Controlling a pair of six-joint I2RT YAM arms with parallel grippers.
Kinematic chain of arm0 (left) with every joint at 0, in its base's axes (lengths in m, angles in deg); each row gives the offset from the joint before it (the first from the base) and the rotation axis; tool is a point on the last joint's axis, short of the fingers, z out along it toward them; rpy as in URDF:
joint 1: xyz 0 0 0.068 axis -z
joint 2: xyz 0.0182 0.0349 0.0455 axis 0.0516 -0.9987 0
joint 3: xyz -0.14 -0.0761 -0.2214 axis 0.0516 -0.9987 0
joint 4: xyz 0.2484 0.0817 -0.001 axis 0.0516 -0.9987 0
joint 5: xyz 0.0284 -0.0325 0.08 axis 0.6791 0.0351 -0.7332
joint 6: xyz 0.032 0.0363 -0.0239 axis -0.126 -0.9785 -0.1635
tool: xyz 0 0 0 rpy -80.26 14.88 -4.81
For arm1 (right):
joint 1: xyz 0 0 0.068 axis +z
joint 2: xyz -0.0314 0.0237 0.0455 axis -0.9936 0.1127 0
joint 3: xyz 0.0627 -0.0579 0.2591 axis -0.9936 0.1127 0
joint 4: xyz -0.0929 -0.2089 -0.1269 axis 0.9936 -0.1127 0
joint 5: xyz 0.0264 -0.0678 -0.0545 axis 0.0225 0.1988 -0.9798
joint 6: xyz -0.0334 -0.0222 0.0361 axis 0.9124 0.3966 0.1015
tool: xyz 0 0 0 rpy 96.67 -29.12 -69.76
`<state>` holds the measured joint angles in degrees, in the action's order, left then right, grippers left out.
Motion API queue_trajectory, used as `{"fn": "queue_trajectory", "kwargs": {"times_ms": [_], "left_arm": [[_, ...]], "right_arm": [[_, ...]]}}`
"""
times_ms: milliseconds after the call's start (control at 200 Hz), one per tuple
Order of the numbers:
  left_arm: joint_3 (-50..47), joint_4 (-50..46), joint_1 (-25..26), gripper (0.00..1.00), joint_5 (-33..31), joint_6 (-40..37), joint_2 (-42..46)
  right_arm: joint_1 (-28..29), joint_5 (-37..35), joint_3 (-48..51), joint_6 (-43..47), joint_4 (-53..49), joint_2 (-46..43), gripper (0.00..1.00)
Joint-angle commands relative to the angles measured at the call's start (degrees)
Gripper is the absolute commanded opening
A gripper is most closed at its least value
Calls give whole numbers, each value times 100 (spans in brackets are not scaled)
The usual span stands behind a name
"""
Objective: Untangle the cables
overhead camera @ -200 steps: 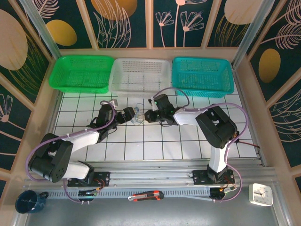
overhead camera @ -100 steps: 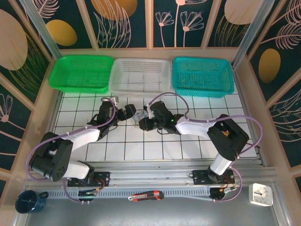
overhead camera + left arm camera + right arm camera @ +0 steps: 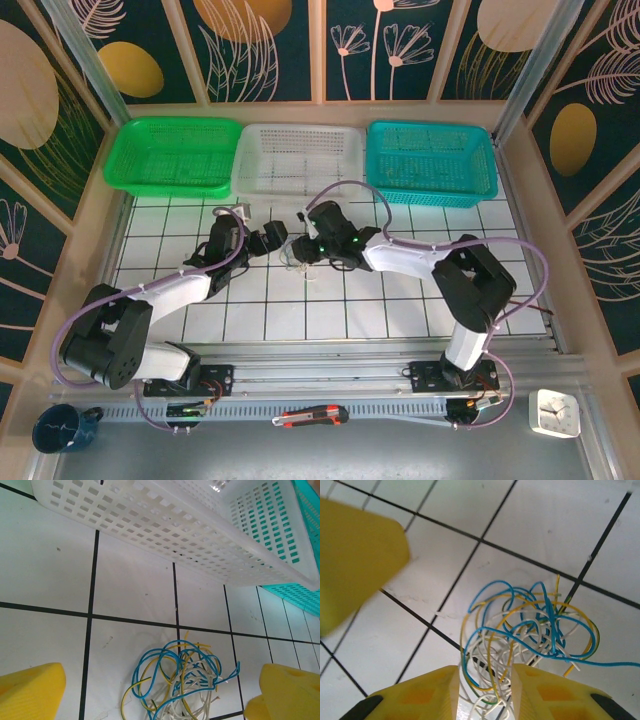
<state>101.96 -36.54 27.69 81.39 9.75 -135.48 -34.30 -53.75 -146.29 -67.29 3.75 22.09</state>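
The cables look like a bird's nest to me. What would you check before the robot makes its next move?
1. Cables separated: not ok, they sit in one tangled clump.
2. Left gripper open and ready: ok.
3. Right gripper gripping the strands between its jaws: not ok, the jaws are part open.
4. Clump clear of the white basket: ok.

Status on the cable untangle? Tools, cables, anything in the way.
Left tool open, facing the cables. Right tool part open, strands between its fingers. Cables one tangle on the tiled table. White basket beyond, apart.
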Motion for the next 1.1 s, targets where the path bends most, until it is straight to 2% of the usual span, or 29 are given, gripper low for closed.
{"fn": "queue_trajectory", "kwargs": {"times_ms": [0, 350, 455, 535, 661, 1096], "left_arm": [[53, -75, -77, 99, -70, 64, 79], [-24, -3, -162, 99, -35, 123, 166], [-31, 9, -170, 99, -25, 119, 175], [-55, 6, -177, 99, -23, 118, 192], [-81, 23, -177, 99, -13, 122, 219], [-65, -13, -188, 99, 100, -35, 254]], "right_arm": [[58, -95, -225, 170, -218, 227, 33], [58, -121, -444, 205, -203, 657, 32], [47, -112, -534, 204, -205, 755, 29], [28, -112, -561, 196, -202, 802, 22], [7, -86, -523, 183, -215, 729, 0], [-154, 632, -88, -168, 145, -752, 0]]}}
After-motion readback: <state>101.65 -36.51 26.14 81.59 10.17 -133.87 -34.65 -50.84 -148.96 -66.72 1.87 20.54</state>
